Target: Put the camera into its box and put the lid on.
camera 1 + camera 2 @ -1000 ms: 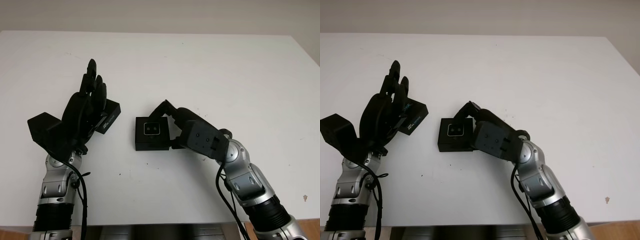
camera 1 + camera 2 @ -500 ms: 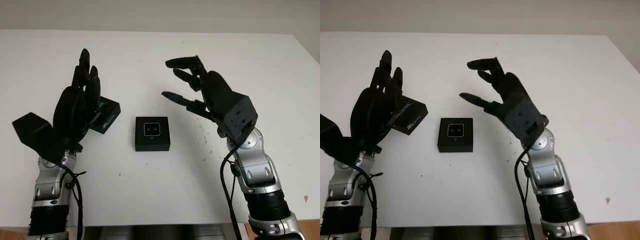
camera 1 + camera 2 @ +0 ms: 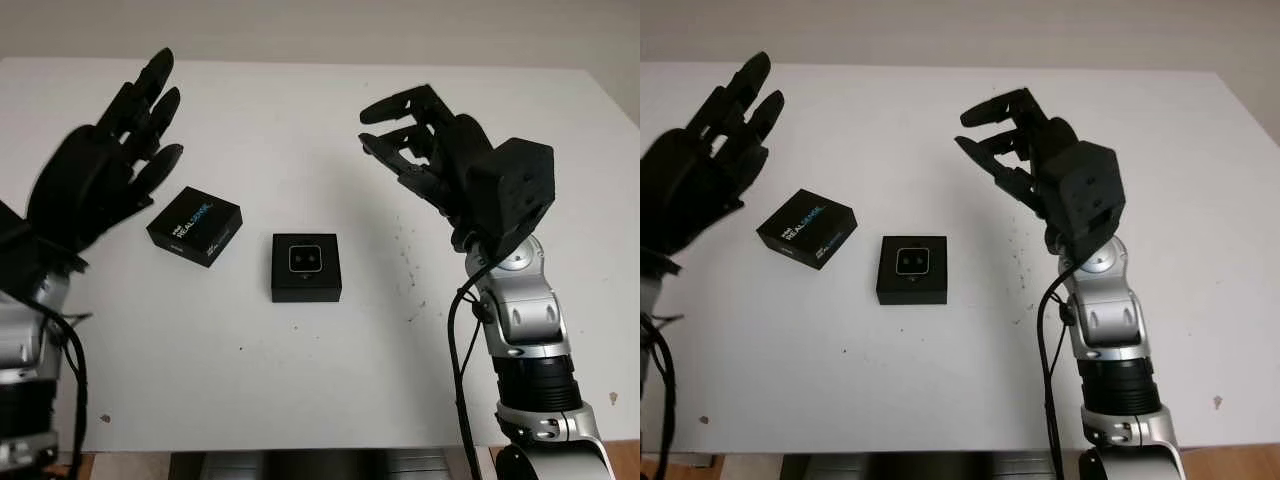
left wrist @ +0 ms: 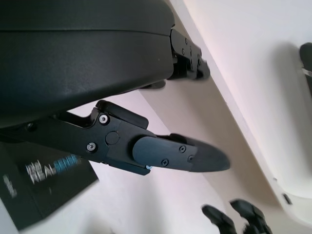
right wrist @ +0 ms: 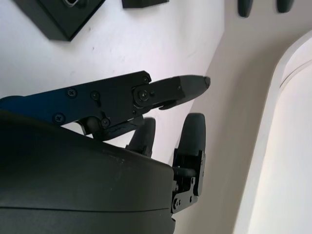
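The camera (image 3: 305, 259) sat in its open box (image 3: 306, 290) mid-table, lid (image 3: 194, 226) just beside; left hand (image 3: 100, 170) and right hand (image 3: 440, 165) hung open above, evidently to leave both reachable.

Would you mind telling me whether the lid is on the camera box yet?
Not yet. The box sits open with the camera visible inside, and the lid lies apart on the table.

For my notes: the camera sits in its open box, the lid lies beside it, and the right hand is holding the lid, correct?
Not quite: the right hand is open, raised above the table. The lid lies untouched beside the box with the camera inside, as the left eye view shows.
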Robot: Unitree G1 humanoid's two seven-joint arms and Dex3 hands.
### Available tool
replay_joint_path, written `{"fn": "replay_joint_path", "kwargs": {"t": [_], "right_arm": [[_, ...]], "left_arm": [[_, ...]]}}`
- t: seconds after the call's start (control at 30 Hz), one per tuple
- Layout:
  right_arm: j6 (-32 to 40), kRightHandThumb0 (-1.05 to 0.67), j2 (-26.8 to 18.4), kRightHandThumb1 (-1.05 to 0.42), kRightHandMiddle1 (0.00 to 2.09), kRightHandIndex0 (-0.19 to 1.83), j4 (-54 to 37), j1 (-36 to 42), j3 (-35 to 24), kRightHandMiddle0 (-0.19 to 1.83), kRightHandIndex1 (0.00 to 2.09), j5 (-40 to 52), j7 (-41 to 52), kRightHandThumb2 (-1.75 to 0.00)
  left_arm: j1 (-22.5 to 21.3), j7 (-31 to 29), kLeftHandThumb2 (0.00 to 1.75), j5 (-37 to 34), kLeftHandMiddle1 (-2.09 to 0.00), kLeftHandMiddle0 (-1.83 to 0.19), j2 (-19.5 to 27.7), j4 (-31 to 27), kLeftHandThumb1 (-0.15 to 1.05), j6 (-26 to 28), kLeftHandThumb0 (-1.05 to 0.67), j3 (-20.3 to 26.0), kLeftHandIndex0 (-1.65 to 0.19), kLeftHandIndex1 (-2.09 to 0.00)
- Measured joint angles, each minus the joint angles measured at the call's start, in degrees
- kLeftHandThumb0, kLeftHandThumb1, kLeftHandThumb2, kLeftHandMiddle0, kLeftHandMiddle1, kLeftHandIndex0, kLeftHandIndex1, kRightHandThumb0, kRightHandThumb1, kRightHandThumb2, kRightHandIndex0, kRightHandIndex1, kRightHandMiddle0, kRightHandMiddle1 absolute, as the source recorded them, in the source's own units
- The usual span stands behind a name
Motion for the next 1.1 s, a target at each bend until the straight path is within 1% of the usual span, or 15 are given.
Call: {"fn": "replay_joint_path", "kwargs": {"t": [0.03,0.07,0.1,0.13,0.17,0.2,0.27,0.33,0.4,0.5,0.6,0.7,0.83,0.93,1.1], "right_arm": [[-0.6,-0.46,0.1,-1.05,1.46,0.03,1.13,-0.13,-0.39,-0.07,1.14,1.18,0.69,-0.21],[-1.15,-0.46,0.18,-1.05,1.47,0.02,2.07,-0.15,-0.86,-0.08,1.15,2.18,1.21,-0.23],[-1.5,-0.46,0.18,-1.05,1.46,0.0,2.78,-0.18,-1.18,-0.11,1.15,2.8,1.54,-0.25],[-1.59,-0.46,0.17,-1.05,1.46,-0.01,3.27,-0.19,-1.45,-0.12,1.16,3.33,1.76,-0.26],[-1.59,-0.46,0.17,-1.05,1.46,-0.02,3.44,-0.19,-1.59,-0.13,1.16,3.8,1.87,-0.27],[-1.61,-0.48,0.17,-1.05,1.46,-0.04,3.54,-0.2,-1.75,-0.15,1.17,4.21,1.91,-0.28],[-1.6,-0.49,0.18,-1.05,1.46,-0.07,3.73,-0.31,-2.11,-0.18,1.17,5.22,2.06,-0.29],[-1.46,-0.52,0.2,-1.05,1.42,-0.1,3.77,-0.39,-2.48,-0.19,1.18,6.62,2.32,-0.29],[-0.66,-0.54,0.22,-1.05,1.35,-0.12,3.73,-0.4,-3.13,-0.19,1.16,7.7,2.22,-0.29],[1.67,-0.54,0.85,-1.05,1.2,-0.13,3.3,-0.31,-4.04,-0.19,1.07,10.1,1.4,-0.32],[2.3,-0.53,1.18,-1.05,1.11,-0.14,3.12,-0.2,-4.93,-0.19,0.99,11.88,0.97,-0.34],[2.32,-0.52,1.84,-1.05,1.13,-0.1,3.13,0.01,-5.6,-0.19,0.97,12.78,0.08,-0.33],[2.29,-0.51,2.66,-1.05,1.15,-0.09,3.14,1.16,-5.73,-0.19,0.94,13.14,-0.73,-0.34],[2.2,-0.51,2.76,-1.05,1.19,-0.06,3.18,1.63,-5.78,-0.19,0.94,13.55,-0.47,-0.34],[1.59,-0.52,2.71,-1.05,1.22,-0.03,3.26,1.86,-5.83,-0.19,0.94,13.57,-0.09,-0.33]], "left_arm": [[-1.52,0.13,0.03,2.32,-0.22,-0.72,1.27,1.89,0.91,-0.54,-0.49,-0.84,-0.61,-0.35],[-3.13,0.13,0.03,4.46,-0.25,-0.69,2.6,3.63,0.89,-1.09,-0.47,-1.88,-0.6,-0.37],[-4.7,0.14,0.05,6.91,-0.38,-0.58,4.14,5.52,0.85,-2.08,-0.49,-3.05,-0.52,-0.46],[-6.34,0.13,0.05,10.3,-0.44,-0.48,5.89,7.3,0.85,-3.4,-0.56,-4.75,-0.43,-0.48],[-7.84,0.06,0.06,13.12,-0.46,-0.43,7.49,8.62,0.85,-4.67,-0.6,-6.43,-0.39,-0.49],[-9.68,-0.54,0.06,16.67,-0.27,-0.33,9.19,9.6,0.84,-5.24,-0.71,-8.48,-0.3,-0.33],[-13.43,-3.46,0.06,23.91,-0.1,-0.22,12.67,10.84,0.85,-5.32,-0.78,-13.48,-0.22,-0.16],[-16.88,-6.23,0.05,29.51,-0.04,-0.13,15.11,11.89,0.83,-5.61,-0.78,-17.83,-0.14,-0.08],[-18.98,-7.45,0.05,33.01,-0.02,-0.05,15.93,12.96,0.83,-6.89,-0.79,-20.86,-0.06,-0.03],[-20.04,-7.46,0.05,36.0,-0.02,0.02,15.94,15.06,0.82,-9.82,-0.78,-24.18,0.02,-0.02],[-20.06,-5.76,0.05,39.31,-0.04,0.02,15.72,15.93,0.8,-11.58,-0.72,-26.68,0.03,-0.03],[-20.07,-2.97,0.04,41.92,-0.04,0.03,15.29,16.05,0.79,-11.99,-0.67,-27.91,0.04,-0.03],[-20.16,0.49,0.05,44.07,-0.05,0.04,14.06,18.06,0.79,-14.09,-0.66,-29.63,0.07,-0.03],[-21.01,3.56,0.05,46.54,-0.05,0.03,13.51,18.96,0.79,-15.27,-0.68,-30.83,0.07,-0.04],[-22.27,5.43,0.06,50.4,-0.06,0.02,13.43,19.27,0.8,-15.84,-0.68,-32.9,0.07,-0.04]]}}
